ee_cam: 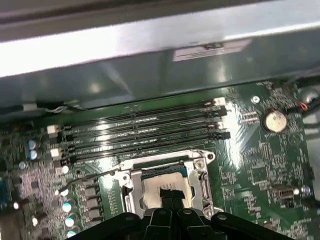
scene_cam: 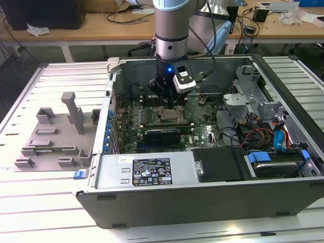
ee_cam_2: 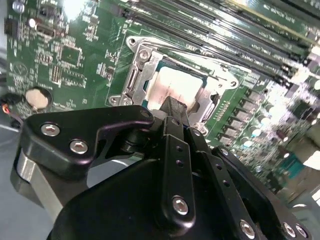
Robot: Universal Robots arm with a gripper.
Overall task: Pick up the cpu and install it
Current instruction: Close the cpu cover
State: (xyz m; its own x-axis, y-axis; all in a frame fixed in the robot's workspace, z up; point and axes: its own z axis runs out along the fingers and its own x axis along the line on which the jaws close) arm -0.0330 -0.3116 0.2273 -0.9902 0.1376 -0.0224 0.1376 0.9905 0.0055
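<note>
Where the hand (ee_cam_2: 176, 106) tapers to its tips in the second wrist view, the fingers are pressed together with nothing between them, directly over the middle of the cpu (ee_cam_2: 167, 82). The cpu lies flat inside the metal socket frame (ee_cam_2: 134, 85) on the motherboard (ee_cam_2: 75, 55); whether the tips touch it I cannot tell. Beyond run the memory slots (ee_cam: 145, 135) and the case wall (ee_cam: 150, 75).

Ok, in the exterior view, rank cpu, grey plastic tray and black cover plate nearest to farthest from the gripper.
1. cpu, in the socket beneath the gripper.
2. black cover plate, inside the case, exterior view's right.
3. grey plastic tray, outside the case, exterior view's left.
</note>
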